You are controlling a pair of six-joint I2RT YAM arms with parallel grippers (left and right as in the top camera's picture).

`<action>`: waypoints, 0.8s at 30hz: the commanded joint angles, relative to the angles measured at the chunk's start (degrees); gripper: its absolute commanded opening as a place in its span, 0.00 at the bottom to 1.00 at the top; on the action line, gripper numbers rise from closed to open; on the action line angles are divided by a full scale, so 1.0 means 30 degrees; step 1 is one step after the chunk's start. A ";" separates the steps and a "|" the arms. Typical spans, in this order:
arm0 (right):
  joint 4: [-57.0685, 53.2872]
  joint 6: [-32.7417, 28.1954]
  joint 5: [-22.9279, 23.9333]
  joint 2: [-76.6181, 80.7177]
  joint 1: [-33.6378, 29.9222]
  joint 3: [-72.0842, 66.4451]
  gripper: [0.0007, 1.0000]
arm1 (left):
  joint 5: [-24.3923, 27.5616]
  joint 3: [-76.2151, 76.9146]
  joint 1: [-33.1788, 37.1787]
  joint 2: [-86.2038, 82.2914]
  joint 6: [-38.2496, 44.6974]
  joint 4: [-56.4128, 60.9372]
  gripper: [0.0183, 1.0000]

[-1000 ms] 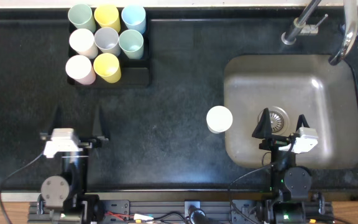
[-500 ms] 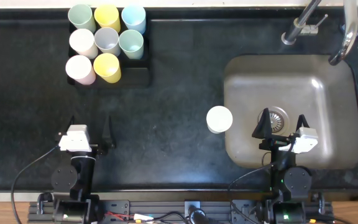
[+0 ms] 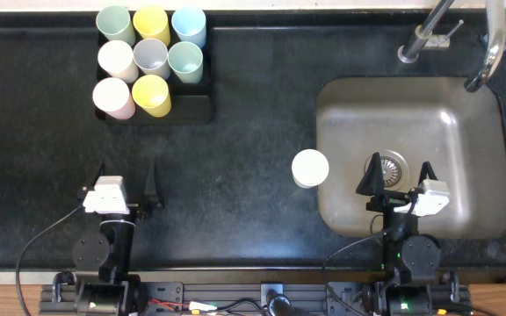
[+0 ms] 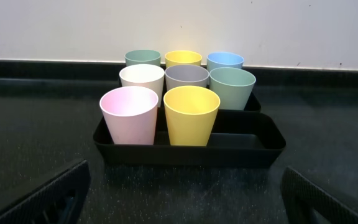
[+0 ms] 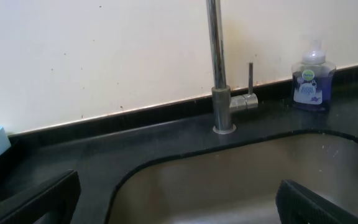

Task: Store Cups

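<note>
White and smooth, the lone cup [image 3: 310, 168] stands on the dark counter [image 3: 235, 175], just beside the left rim of the sink [image 3: 323, 105] and well apart from the tray [image 3: 197, 109]. From above I can't tell whether its mouth faces up or down. Eight cups fill the tray, and one corner slot on the near side is free.

The left gripper [image 3: 128, 175] sits back near its base facing the tray, jaws spread wide, nothing in them. The right gripper [image 3: 400, 168] is over the near part of the sink, equally wide open and empty, with the white cup close on its left.

Judging by its mates in the tray, this looks like light, stiff plastic with slick tapered walls, so it would tip easily and could squirt out of a hard pinch. I'd close gently across the body, low on the taper.
</note>
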 commanded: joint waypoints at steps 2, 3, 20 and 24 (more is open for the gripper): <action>0.0087 0.0080 0.0022 -0.0146 -0.0058 -0.0219 1.00 | 0.0270 -0.0073 0.0211 -0.0226 0.0430 -0.0022 1.00; 0.0087 0.0080 0.0022 -0.0146 -0.0058 -0.0219 1.00 | 0.0270 -0.0073 0.0211 -0.0226 0.0430 -0.0022 1.00; 0.0087 0.0080 0.0022 -0.0146 -0.0058 -0.0219 1.00 | 0.0270 -0.0073 0.0211 -0.0226 0.0430 -0.0022 1.00; 0.0153 0.0087 -0.0321 -0.0146 -0.0007 0.0313 1.00 | 0.0270 -0.0073 0.0211 -0.0226 0.0423 -0.0022 1.00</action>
